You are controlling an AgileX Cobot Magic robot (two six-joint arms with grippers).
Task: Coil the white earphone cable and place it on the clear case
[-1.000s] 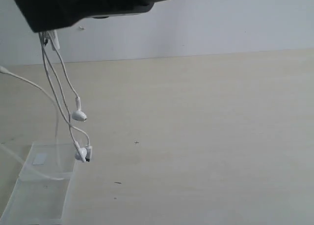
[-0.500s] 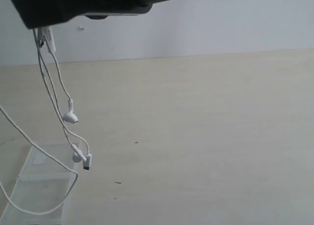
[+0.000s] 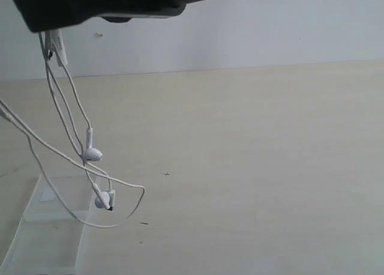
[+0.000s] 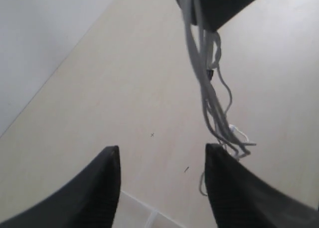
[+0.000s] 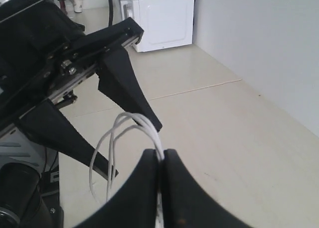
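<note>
My right gripper is shut on the white earphone cable, holding several looped strands in the air. In the exterior view the cable hangs from the dark right arm at the top left. Two earbuds dangle just above the table, and a loose loop trails beside them. The clear case lies flat at the lower left, below the cable. My left gripper is open and holds nothing; the cable bundle hangs just past one of its fingers.
The pale tabletop stretches to the right of the cable, with a white wall behind it. A white microwave stands far off in the right wrist view. The left gripper's black fingers are close to the held cable.
The loose lower loop of cable has swung right, off the case to beside the earbuds. The earbuds have swayed slightly. The arm holding the cable has barely moved.
</note>
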